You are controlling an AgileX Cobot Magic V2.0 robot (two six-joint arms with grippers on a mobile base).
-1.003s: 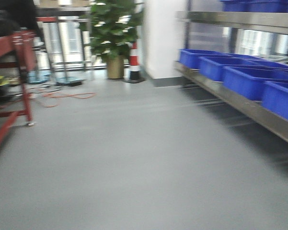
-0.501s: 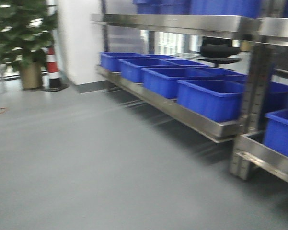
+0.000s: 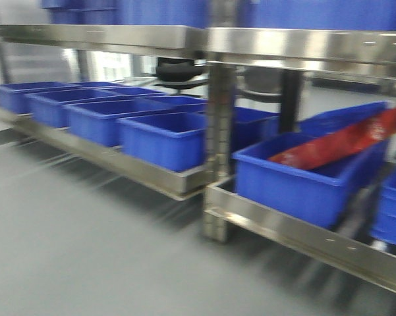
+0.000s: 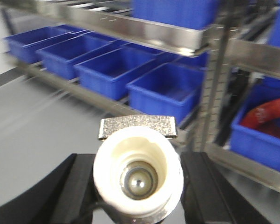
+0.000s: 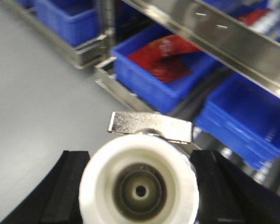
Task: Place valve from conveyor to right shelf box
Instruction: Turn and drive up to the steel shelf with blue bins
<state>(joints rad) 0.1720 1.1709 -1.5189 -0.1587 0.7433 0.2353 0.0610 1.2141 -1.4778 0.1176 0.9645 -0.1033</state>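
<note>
My left gripper [image 4: 138, 179] is shut on a valve [image 4: 138, 175]: its white plastic cap faces the camera, with a silvery flat handle above it. My right gripper [image 5: 140, 186] is shut on a second valve [image 5: 140, 186], white cap toward the camera and a silvery handle on top. Both are held in the air over the grey floor, before a steel shelf [image 3: 184, 41] with a row of blue boxes [image 3: 161, 137]. The conveyor is out of view. Neither gripper shows in the front view.
A steel upright post [image 3: 219, 145] splits the shelf into two bays. The box right of it [image 3: 296, 178] holds a red packet [image 3: 342, 141], also seen in the right wrist view [image 5: 165, 58]. More blue boxes stand at far right [image 3: 392, 210]. Grey floor [image 3: 72, 243] lies in front.
The front view has swung to the right: the plant, cone and red frame have left the picture, and the shelf with blue boxes now fills it, much closer.
</note>
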